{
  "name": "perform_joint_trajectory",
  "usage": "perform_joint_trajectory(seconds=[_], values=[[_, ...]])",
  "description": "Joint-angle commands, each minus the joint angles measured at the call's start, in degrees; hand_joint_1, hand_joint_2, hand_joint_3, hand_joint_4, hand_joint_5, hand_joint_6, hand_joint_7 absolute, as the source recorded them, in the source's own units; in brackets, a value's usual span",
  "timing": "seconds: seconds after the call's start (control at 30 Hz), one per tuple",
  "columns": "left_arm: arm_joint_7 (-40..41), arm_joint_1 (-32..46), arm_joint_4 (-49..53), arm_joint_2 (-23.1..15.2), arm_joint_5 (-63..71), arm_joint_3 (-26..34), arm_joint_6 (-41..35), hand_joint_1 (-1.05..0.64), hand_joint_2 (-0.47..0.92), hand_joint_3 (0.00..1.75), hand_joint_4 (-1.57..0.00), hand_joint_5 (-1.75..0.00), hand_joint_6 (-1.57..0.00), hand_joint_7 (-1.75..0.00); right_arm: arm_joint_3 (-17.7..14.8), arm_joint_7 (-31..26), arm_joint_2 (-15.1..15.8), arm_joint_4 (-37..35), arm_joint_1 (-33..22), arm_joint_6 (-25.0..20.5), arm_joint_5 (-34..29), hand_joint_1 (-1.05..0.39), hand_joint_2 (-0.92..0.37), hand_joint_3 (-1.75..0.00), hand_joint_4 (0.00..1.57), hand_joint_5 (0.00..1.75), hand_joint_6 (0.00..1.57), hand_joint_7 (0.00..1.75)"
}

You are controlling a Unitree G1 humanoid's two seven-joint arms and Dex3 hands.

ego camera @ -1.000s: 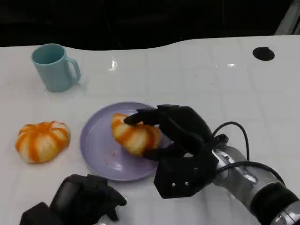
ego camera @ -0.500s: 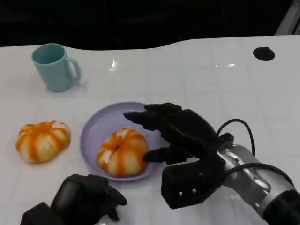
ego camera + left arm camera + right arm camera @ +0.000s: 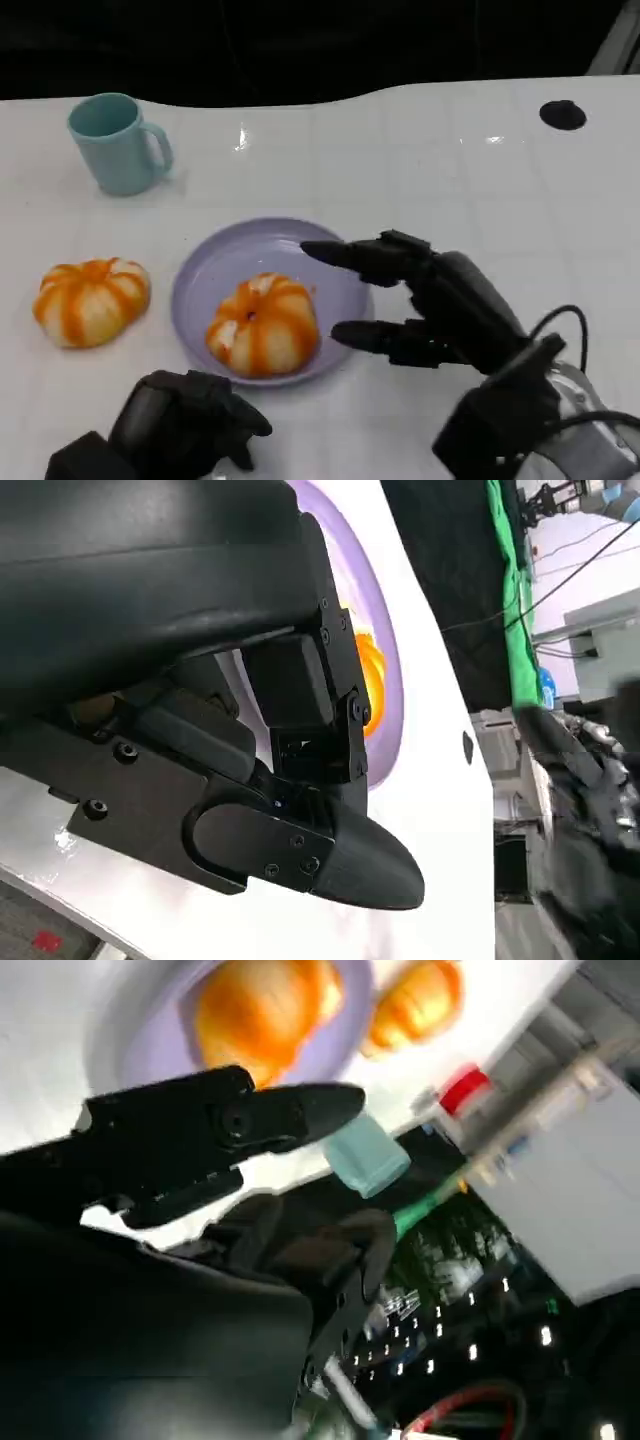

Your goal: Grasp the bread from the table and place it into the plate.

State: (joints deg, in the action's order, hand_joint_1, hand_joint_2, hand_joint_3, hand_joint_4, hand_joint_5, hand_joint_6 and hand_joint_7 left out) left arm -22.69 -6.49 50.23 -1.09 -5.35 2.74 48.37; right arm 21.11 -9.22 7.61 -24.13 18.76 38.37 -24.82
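Observation:
An orange-and-white striped bread lies in the lavender plate, toward its near side; the right wrist view shows this bread on the plate too. A second, similar bread sits on the table left of the plate and appears in the right wrist view. My right hand hovers just right of the plate, fingers spread and holding nothing. My left hand rests at the near left with fingers curled in on nothing; its wrist view shows the plate's rim and a sliver of bread.
A light blue mug stands at the far left of the white table. A black round spot sits at the far right. The table's far edge runs along a dark background.
The right hand let go of the bread, which dropped to the plate's near side, then drew back to the right and toward me with fingers spread. The left hand stayed put.

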Motion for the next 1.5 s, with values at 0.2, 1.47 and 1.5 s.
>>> perform_joint_trajectory(seconds=[0.2, 1.47, 1.5], values=[[0.0, 0.6, -0.3, -1.3, 0.0, 0.1, -0.7, -1.05, 0.92, 0.16, -1.24, -1.11, -1.41, -0.5, -4.7, 8.7, -0.6, 5.6, -9.1, 6.9, 19.3, -0.22, -0.5, -0.99, 0.71, 1.54, 0.78, 0.94], [-0.9, 1.4, -1.0, -1.8, -0.9, 0.1, -0.6, -1.05, 0.92, 0.15, -1.25, -1.12, -1.41, -0.5, -16.7, 14.1, 0.2, -2.1, -20.9, 21.9, 18.0, -0.35, -0.39, -1.12, 0.71, 1.55, 0.72, 1.35], [-1.0, 1.4, -0.9, -1.8, -0.9, 0.2, -0.5, -1.05, 0.92, 0.15, -1.25, -1.12, -1.41, -0.5, -16.7, 14.0, 0.2, -2.4, -20.8, 22.1, 17.8, -0.36, -0.4, -1.12, 0.71, 1.54, 0.72, 1.34]])
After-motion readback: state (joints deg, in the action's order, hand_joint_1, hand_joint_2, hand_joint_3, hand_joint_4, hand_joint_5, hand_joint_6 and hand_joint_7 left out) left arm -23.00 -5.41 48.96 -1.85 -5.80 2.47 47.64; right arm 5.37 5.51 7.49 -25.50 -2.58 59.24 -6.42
